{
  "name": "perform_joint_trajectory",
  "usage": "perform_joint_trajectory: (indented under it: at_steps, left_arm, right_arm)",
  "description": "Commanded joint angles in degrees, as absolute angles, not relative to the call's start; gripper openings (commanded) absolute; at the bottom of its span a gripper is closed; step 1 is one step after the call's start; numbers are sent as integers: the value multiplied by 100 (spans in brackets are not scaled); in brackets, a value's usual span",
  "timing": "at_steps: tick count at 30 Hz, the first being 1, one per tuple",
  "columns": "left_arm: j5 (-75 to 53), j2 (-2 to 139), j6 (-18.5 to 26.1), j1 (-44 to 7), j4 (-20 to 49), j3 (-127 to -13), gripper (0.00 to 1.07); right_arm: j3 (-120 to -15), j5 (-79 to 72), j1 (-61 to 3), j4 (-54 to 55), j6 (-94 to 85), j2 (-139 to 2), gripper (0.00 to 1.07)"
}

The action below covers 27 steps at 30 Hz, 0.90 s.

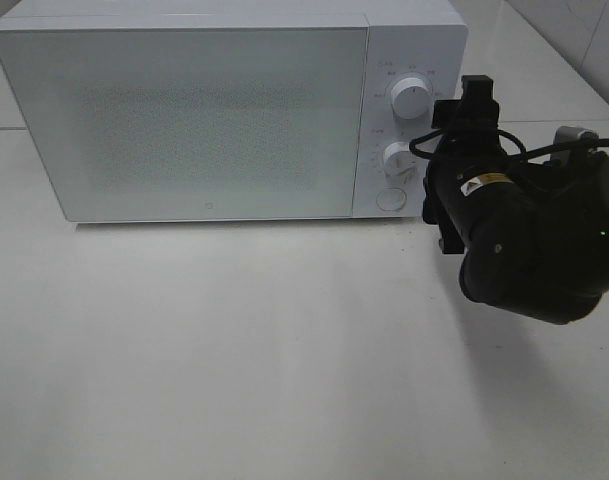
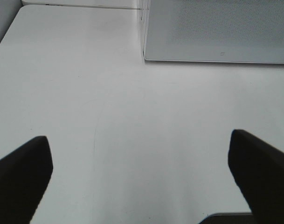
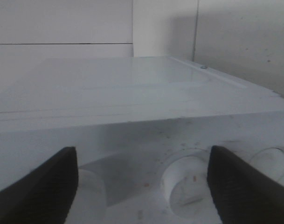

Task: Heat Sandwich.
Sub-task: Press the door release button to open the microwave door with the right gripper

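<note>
Hovering at the microwave [image 1: 184, 110] dial [image 1: 399, 158], right gripper [image 3: 142, 156] spread wide, holding nothing. Left gripper [image 2: 139, 137] open, empty, over table [image 2: 109, 116]. Door shut; sandwich unseen, likely inside. Loading looks done; setting the dial probably left

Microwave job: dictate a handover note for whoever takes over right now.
Left gripper: open, empty, over the table in front of the microwave.
Right gripper: open at the control knobs, gripping nothing.
Sandwich: not in view; door is shut, so it may be inside.
Done: door closed.
Left: check knob settings, heat, take it out.
</note>
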State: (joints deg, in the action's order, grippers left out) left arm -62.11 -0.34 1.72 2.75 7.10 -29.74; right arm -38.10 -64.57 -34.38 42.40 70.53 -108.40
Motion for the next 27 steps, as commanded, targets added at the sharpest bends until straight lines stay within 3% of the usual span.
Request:
perform_joint_trajectory:
  at_steps: [1, 6, 16, 23, 27]
  left_arm:
    - [-6131, -120, 166, 269, 728, -2951, 98]
    - [-6131, -120, 166, 269, 728, -2951, 98]
    - [-6131, -120, 166, 269, 728, -2951, 98]
    - [-6131, -120, 166, 269, 728, -2951, 98]
    - [-6131, -120, 166, 269, 728, -2951, 98]
  right_arm:
    - [-3547, -6199, -3403, 4194, 6583, -10514, 76]
    - [-3191, -5541, -3392, 4177, 5867, -10050, 76]
    - [-3094, -2962, -3392, 4171, 2177, -8904, 76]
    - [-3105, -1896, -3392, 4108, 728, -8577, 76]
    - [-3375, -584, -3128, 3203, 327, -8422, 76]
